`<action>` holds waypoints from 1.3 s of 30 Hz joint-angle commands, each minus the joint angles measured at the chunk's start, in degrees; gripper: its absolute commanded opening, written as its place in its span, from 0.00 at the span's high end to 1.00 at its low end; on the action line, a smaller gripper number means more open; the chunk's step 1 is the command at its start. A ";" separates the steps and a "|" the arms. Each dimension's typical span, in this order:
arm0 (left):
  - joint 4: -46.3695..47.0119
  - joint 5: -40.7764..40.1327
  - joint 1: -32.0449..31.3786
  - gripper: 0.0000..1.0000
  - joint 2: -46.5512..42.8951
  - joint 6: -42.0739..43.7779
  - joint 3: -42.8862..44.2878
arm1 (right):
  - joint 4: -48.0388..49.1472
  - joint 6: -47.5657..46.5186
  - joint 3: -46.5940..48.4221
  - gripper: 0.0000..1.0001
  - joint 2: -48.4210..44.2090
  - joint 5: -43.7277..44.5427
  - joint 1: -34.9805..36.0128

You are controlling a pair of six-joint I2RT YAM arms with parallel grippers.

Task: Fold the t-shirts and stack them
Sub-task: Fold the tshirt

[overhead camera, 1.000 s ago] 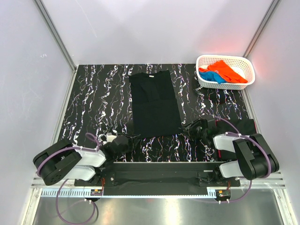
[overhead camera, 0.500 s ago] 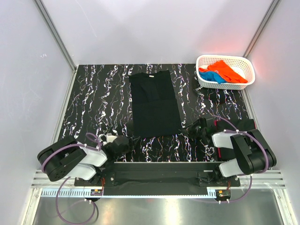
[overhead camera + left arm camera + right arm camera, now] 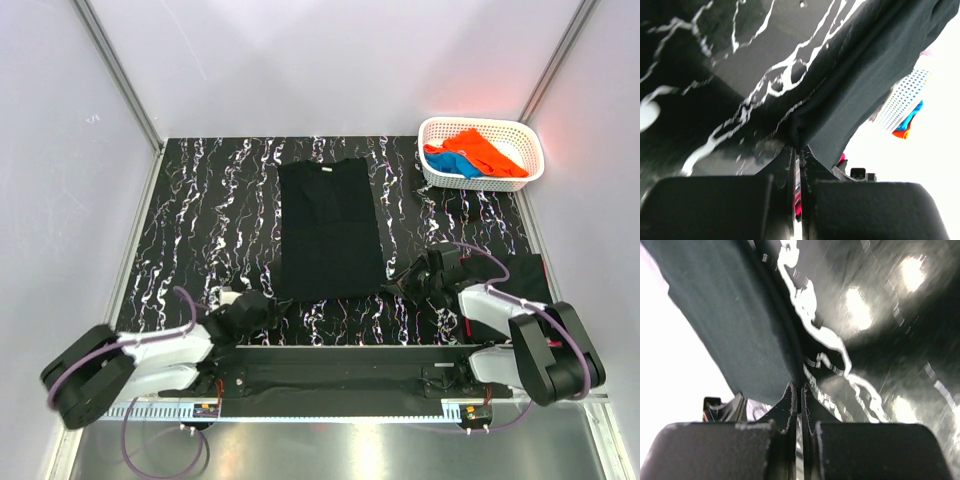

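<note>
Since a second before, you had brought both pairs of jaws from partly spread to pressed together, and both arms had drawn back toward you. Your left gripper (image 3: 277, 303) pinched the near left corner of the black t-shirt (image 3: 330, 225). Its wrist view showed the hem bunched right at the closed fingertips (image 3: 786, 165). Your right gripper (image 3: 393, 287) pinched the near right corner the same way. The shirt's near hem lay slightly closer to the arms than before, while the rest stayed flat on the marbled table (image 3: 200, 220), collar at the far end. You had one black t-shirt on the table and one white basket (image 3: 481, 121) at the far right corner. Two shirts showed in it, one orange t-shirt (image 3: 485, 148) and one blue t-shirt (image 3: 455, 165), touching each other
</note>
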 commanded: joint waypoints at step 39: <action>-43.25 -1.61 -9.25 1.00 -34.73 27.45 19.84 | -34.30 3.01 3.78 1.00 -31.75 6.92 24.21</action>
